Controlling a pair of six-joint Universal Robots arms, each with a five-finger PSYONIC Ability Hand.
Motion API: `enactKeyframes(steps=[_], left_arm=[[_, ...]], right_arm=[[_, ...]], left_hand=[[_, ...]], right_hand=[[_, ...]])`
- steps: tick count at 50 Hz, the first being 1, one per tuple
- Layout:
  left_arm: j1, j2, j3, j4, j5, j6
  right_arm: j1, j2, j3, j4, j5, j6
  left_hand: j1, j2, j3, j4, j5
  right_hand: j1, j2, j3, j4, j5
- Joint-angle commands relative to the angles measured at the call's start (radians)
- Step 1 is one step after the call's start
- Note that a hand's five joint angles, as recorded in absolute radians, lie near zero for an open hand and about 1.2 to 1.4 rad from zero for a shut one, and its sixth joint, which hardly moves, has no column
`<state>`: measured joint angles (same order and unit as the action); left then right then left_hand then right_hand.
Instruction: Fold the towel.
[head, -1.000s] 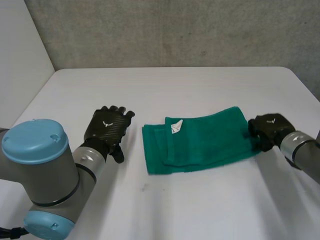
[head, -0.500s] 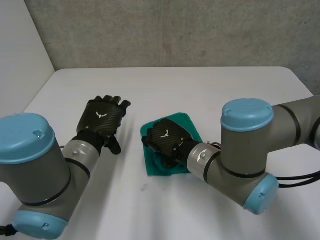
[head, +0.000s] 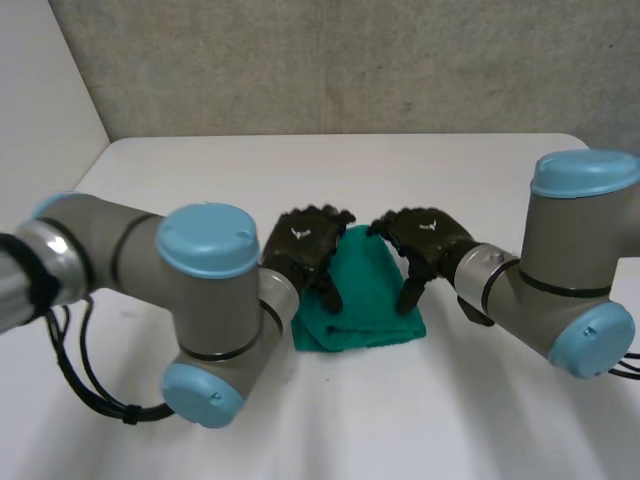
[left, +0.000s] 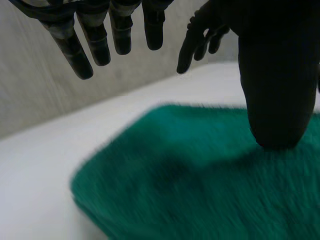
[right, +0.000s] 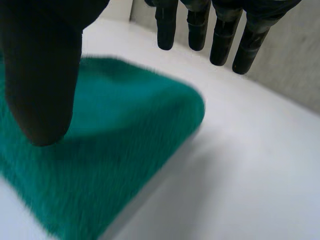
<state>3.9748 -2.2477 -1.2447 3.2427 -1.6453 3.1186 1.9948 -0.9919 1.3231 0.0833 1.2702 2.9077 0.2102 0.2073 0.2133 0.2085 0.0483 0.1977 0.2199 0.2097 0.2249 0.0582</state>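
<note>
A green terry towel (head: 365, 300), folded into a compact pad, lies in the middle of the white tabletop (head: 200, 170), between the two black hands. The left hand (head: 305, 245) is over the towel's left edge and the right hand (head: 428, 238) over its right edge, both palm-down, with the fingers reaching toward the far side of the tabletop and the thumbs pointing down at the cloth.

In the left wrist view the left hand (left: 95, 37) is spread open, fingers straight and clear of the towel (left: 175, 190). Its thumb tip seems to rest on the pile. The right hand (left: 197, 35) shows beyond it, fingers loosely extended.

In the right wrist view the right hand (right: 42, 75) is also open, fingers straight above the towel's rounded corner (right: 110, 150). Its thumb is low over the cloth, though I cannot tell if it touches. Neither hand grips anything.
</note>
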Motion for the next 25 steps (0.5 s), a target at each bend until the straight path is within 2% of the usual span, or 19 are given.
enactKeyframes(steps=[1, 8, 12, 19, 23, 25], left_arm=[[0.018, -0.105, 0.039, -0.112, -0.085, -0.006], [0.052, -0.095, -0.027, -0.127, -0.110, 0.049], [0.047, -0.084, -0.030, -0.129, -0.111, 0.096], [0.026, -0.007, -0.027, -0.124, -0.105, 0.115], [0.024, 0.082, -0.022, -0.123, -0.105, 0.115], [0.037, 0.143, -0.021, -0.123, -0.106, 0.112]], right_arm=[[-0.011, 0.131, -0.097, 0.075, 0.003, -0.051], [-0.013, 0.156, -0.133, 0.105, 0.006, -0.084], [-0.010, 0.153, -0.136, 0.130, 0.006, -0.107], [-0.008, 0.138, -0.134, 0.130, 0.008, -0.093], [-0.011, 0.043, -0.134, 0.113, 0.041, -0.056], [-0.011, -0.039, -0.128, 0.069, 0.098, 0.004]], left_hand=[[0.000, 0.003, -0.003, 0.002, -0.012], [-0.005, -0.003, -0.009, -0.004, -0.018], [-0.014, -0.011, -0.017, -0.013, -0.027], [-0.026, -0.023, -0.029, -0.024, -0.039], [-0.032, -0.029, -0.035, -0.030, -0.045], [-0.035, -0.032, -0.038, -0.033, -0.048]], right_hand=[[-0.023, -0.045, -0.035, -0.050, -0.058], [-0.023, -0.045, -0.035, -0.050, -0.058], [-0.023, -0.045, -0.035, -0.050, -0.058], [-0.023, -0.045, -0.035, -0.050, -0.058], [-0.023, -0.045, -0.035, -0.050, -0.058], [-0.023, -0.045, -0.035, -0.050, -0.058]])
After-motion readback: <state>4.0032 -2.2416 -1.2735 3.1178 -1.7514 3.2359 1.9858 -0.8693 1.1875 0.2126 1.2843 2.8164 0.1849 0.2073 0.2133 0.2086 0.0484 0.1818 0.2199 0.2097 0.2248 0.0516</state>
